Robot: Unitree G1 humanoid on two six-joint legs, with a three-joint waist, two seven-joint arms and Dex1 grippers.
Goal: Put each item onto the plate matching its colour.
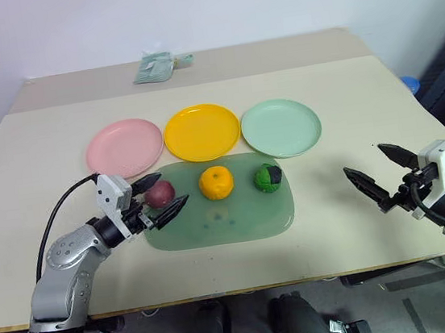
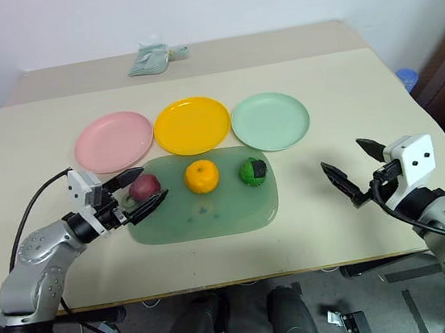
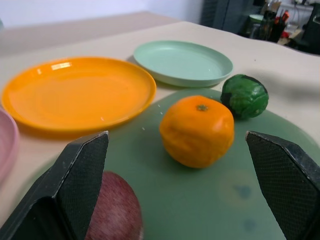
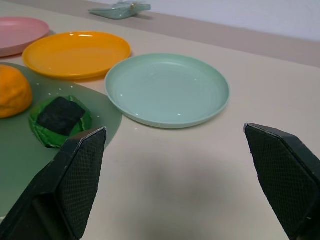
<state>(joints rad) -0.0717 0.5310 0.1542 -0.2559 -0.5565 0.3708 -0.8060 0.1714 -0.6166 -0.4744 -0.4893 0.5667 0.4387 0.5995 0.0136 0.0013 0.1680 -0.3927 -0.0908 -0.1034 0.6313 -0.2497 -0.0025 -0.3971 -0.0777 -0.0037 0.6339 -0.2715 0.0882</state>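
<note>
Three plates lie in a row: pink (image 1: 124,146), yellow-orange (image 1: 202,132) and mint green (image 1: 281,127). In front of them, on a translucent green mat (image 1: 237,221), sit the maroon ball (image 1: 159,194), the orange ball (image 1: 216,183) and the green ball with a dark patch (image 1: 268,178). My left gripper (image 1: 174,187) is open and level, its fingers on either side of the maroon ball (image 3: 112,210) without pinching it. In the left wrist view the orange ball (image 3: 197,131) lies just ahead. My right gripper (image 1: 364,159) is open over bare table right of the mat, holding nothing.
A pale green packet (image 1: 153,68) lies at the back of the table behind the plates. The table's right edge runs close to my right arm, with a blue object (image 1: 411,82) beyond it. The front table edge is just below the mat.
</note>
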